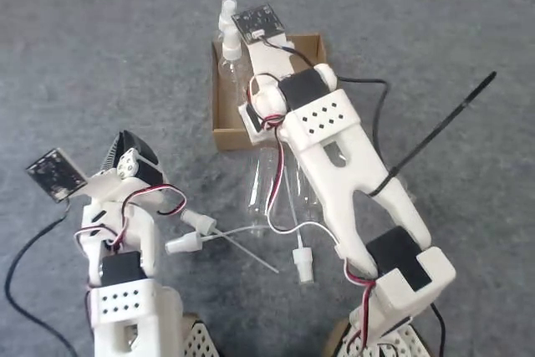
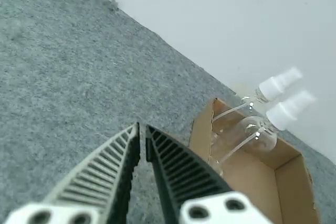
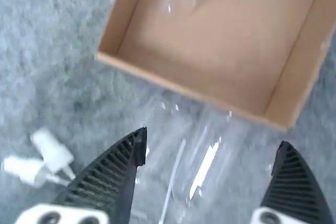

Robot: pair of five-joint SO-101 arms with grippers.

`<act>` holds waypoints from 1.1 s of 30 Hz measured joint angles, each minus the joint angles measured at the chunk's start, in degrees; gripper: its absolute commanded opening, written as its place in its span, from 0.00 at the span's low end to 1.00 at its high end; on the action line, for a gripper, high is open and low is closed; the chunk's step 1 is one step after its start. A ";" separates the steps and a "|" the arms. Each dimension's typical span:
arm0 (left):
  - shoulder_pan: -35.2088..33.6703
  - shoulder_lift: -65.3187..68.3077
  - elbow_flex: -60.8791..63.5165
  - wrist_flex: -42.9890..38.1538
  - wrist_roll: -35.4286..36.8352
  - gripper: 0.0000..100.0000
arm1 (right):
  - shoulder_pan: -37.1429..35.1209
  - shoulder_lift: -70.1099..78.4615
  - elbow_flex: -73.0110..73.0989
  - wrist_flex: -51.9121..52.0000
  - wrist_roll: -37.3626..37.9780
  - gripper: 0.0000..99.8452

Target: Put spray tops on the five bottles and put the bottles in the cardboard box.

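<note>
Capped bottles [image 2: 252, 136] in box [image 2: 202, 127] beyond closed left end effector [image 2: 143, 127]; right end effector [image 3: 212, 137] spread above bare bottles [image 3: 203, 167].

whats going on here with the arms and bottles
Two capped bottles already sit in the cardboard box. The right gripper hangs open over uncapped bottles lying on the carpet beside the box. The left gripper is shut on nothing, off to the side. Three loose spray tops lie nearby.

The cardboard box [image 1: 216, 102] stands near the table's [image 1: 468, 48] far edge, capped bottles [image 1: 229, 52] inside. Loose bottles [image 1: 263, 186] lie before it, spray tops [image 1: 303, 263] nearer the front.
</note>
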 measured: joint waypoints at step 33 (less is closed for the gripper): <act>0.00 0.00 0.00 0.00 0.00 0.01 | 20.40 -6.77 5.63 17.32 29.89 0.33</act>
